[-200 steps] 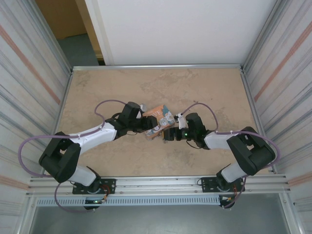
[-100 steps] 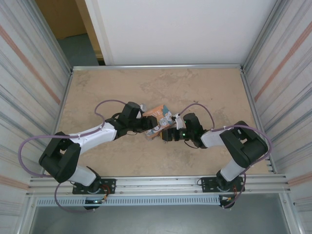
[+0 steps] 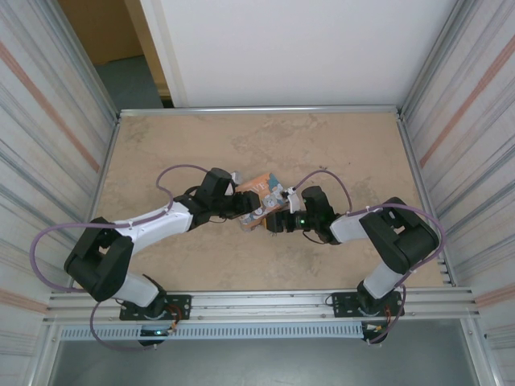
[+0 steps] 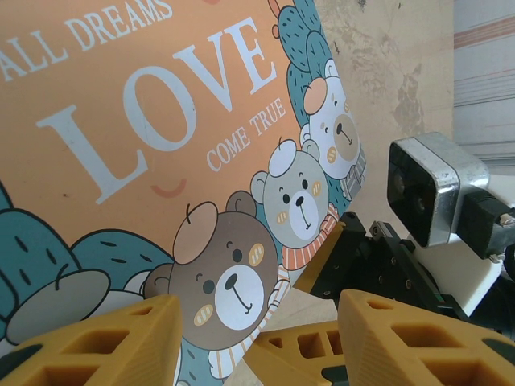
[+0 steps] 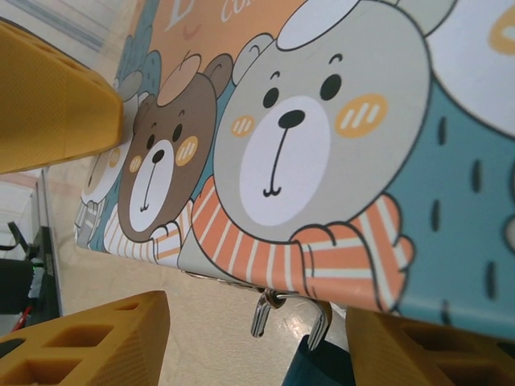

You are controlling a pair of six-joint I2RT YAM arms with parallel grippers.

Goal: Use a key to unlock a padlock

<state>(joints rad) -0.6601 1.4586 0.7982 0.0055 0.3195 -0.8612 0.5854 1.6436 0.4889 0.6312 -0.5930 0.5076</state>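
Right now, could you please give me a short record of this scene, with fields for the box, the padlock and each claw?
picture box: orange and teal, between both claws
padlock: dark blue, metal loop up at the box's lower edge
left claw: fingers apart, facing the printed face; grip unclear
right claw: open, padlock between its fingers

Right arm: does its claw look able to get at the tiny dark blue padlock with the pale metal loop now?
Probably yes. The tiny dark blue padlock sits just under the edge of the orange-and-teal picture box, between the open fingers of the right claw, with nothing between them.
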